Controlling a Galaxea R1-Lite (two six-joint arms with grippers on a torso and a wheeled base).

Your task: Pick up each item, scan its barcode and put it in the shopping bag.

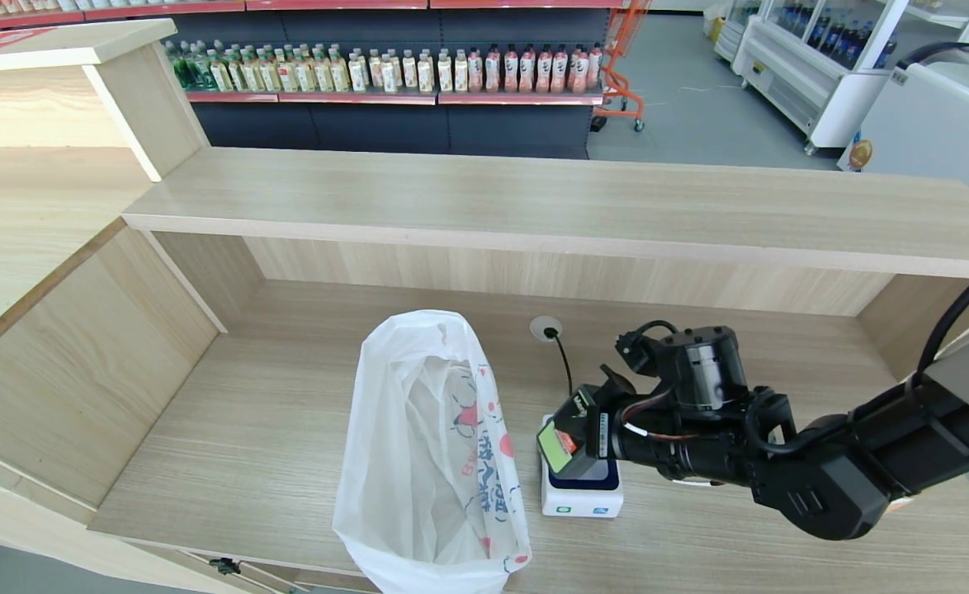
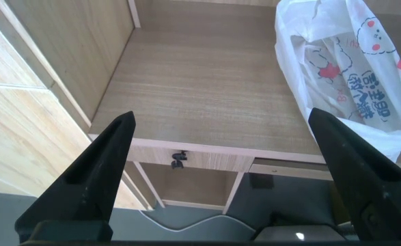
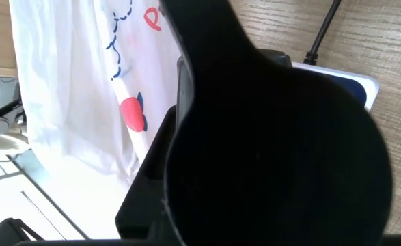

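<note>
Right pincer [image 1: 574,431] clamped on a small green-orange box [image 1: 557,445] above the scanner [image 1: 581,497], shopping bag [image 1: 427,462] just beside, left pincer [image 2: 222,130] wide open, empty

shopping bag [image 1: 431,462]: a row of blue characters in round brackets on the white side, sharpest in the left wrist view [image 2: 367,85], next to a drawn cartoon face and red blotches.
item [image 1: 561,443]: green face with an orange-red patch; any lettering on it is too small to read.
scanner [image 1: 581,497]: a small green badge [image 1: 563,510] and a small blue badge [image 1: 602,512] on its white front edge, neither legible.
bottles [image 1: 385,73]: labelled rows on the shop shelf, the print too far off to read.
round gold badge [image 1: 860,154]: on the corner of a white freezer cabinet, unreadable.
</note>
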